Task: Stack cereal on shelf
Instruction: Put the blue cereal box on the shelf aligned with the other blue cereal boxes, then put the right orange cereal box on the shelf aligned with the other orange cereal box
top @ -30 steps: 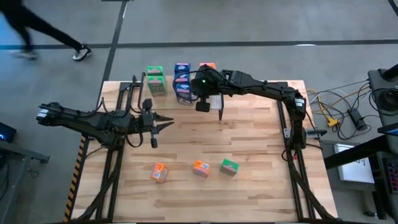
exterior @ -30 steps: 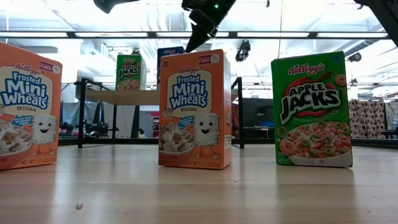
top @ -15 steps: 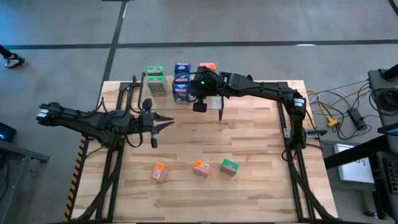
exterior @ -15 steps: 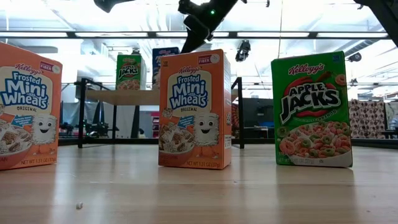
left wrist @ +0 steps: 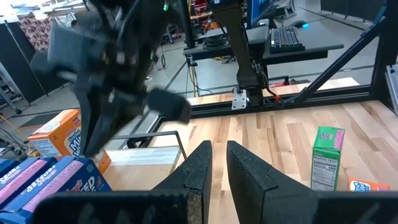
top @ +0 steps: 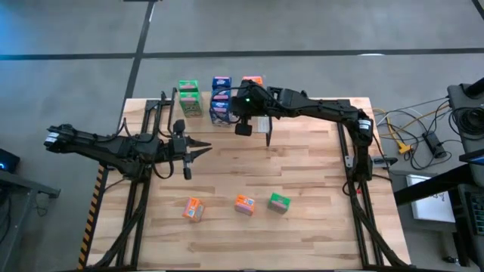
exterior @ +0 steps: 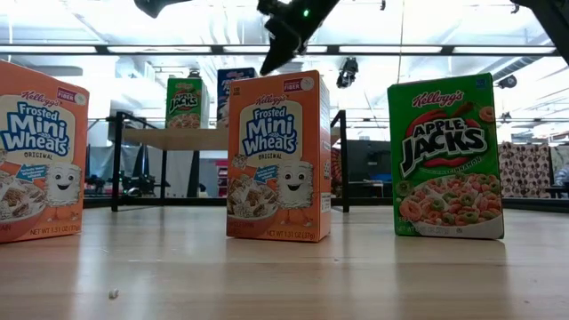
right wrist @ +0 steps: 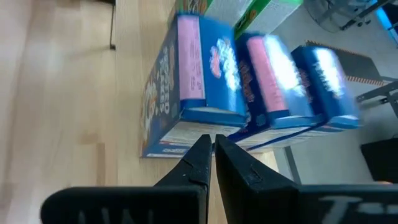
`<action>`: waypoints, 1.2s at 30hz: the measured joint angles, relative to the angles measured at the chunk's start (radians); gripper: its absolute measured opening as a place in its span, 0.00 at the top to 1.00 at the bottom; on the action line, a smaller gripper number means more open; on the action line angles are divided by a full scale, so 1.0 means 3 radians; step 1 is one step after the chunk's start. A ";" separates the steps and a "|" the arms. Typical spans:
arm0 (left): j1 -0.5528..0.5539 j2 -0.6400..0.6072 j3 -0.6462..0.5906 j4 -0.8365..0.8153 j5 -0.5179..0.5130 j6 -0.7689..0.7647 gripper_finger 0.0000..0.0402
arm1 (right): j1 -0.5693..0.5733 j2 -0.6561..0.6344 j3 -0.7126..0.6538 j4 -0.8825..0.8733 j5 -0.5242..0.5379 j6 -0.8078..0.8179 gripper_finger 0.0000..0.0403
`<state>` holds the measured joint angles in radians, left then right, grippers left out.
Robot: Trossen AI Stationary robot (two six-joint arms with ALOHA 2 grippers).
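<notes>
The shelf (top: pixel 261 123) stands at the table's far edge. On it are green cereal boxes (top: pixel 189 98), blue ones (top: pixel 220 98) and an orange one (top: pixel 252 81). My right gripper (right wrist: pixel 211 142) is shut, and its tips are at the end of the nearest blue box (right wrist: pixel 193 74). In the low view it hangs high (exterior: pixel 267 68) before the blue box (exterior: pixel 233 82). My left gripper (top: pixel 206 149) waits shut over the table's left middle, holding nothing. Two orange boxes (top: pixel 194 209) (top: pixel 243 204) and a green one (top: pixel 279 202) stand upright on the tabletop near the front. My right gripper has its shut fingertips (right wrist: pixel 205 149) at the lower end edge of the nearest blue box (right wrist: pixel 211 127). It comes slanting down from the table's right. I cannot tell whether the tips touch the box. The box lies on the shelf beside the other blue ones.
Black frame posts (top: pixel 346 151) (top: pixel 136 181) run along both table sides. Cables and gear (top: pixel 412 140) lie off the right edge. Bare wood (top: pixel 287 162) lies between the shelf and the three loose boxes.
The blue box nearest my right gripper has slid a little toward the table's left on the shelf. The shut gripper has stayed at its end and tipped slightly. A person walking beyond the table's far left has left the high view.
</notes>
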<state>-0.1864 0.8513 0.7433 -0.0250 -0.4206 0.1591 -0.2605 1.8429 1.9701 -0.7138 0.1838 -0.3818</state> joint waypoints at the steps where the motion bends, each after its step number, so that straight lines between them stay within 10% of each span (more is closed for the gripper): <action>1: 0.0000 0.0000 0.0000 0.0000 0.0000 -0.0012 0.92 | 0.0014 -0.0042 0.0001 -0.0010 -0.0002 0.0035 0.97; 18: 0.0000 0.0035 0.0000 0.0009 0.0013 -0.0300 0.92 | 0.0828 -0.0333 -0.0087 -0.1108 -0.0467 0.1545 0.97; 36: 0.0000 0.0123 0.0000 0.0005 0.0015 -0.0239 0.92 | 0.1900 -0.0333 -0.1137 -0.0289 -0.0407 0.2688 0.97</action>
<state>-0.1864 0.8883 0.7433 -0.0235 -0.4160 0.0875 0.3096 1.7432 1.6291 -0.8005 0.0616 0.4245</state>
